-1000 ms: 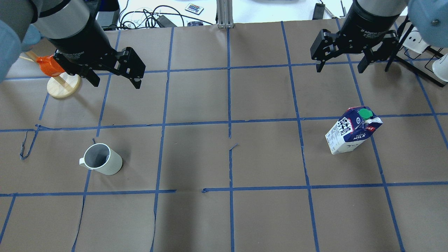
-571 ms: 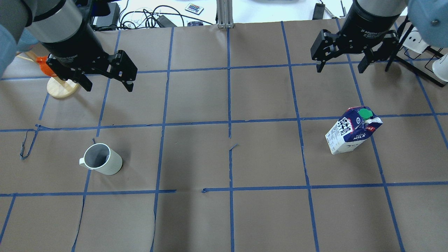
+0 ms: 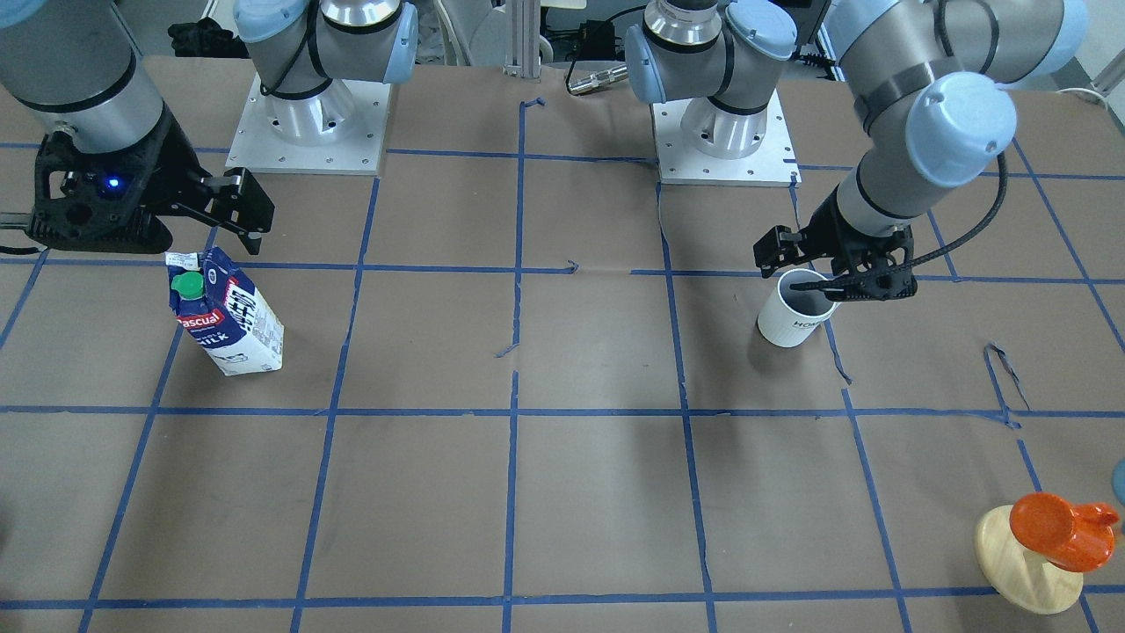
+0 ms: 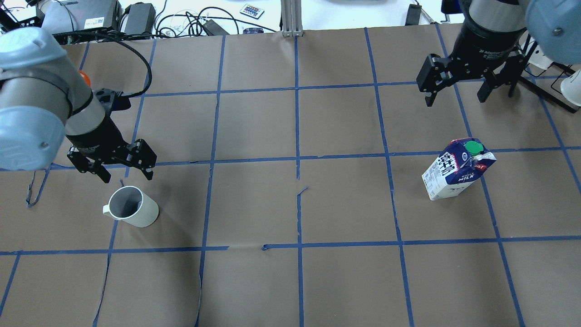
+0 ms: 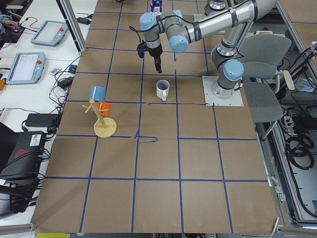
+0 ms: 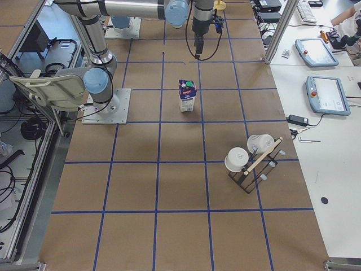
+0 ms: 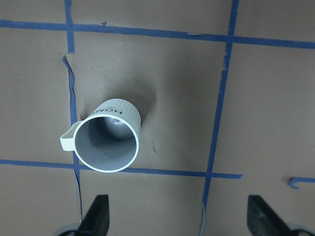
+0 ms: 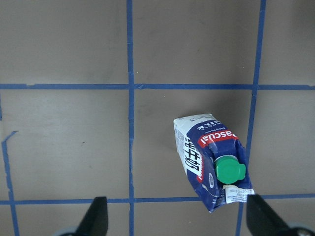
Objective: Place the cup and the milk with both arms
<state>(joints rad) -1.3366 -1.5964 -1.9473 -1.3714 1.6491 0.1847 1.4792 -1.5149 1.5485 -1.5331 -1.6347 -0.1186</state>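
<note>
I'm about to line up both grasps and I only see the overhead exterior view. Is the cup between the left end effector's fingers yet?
Observer: No. In the left wrist view the cup sits clear of the fingers of the left end effector, left of centre.
Operator: And the milk?
Observer: The right wrist view shows the milk right of centre, its green cap near the finger on that view's right.
Operator: Any print on the cup?
Observer: "HOME", on the side facing the front camera.

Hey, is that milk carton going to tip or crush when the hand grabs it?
The milk carton stands tall on a small base, so a high sideways push probably tips it. Its carton walls likely dent under a hard squeeze. Its flat sides should keep it from rolling.
</note>
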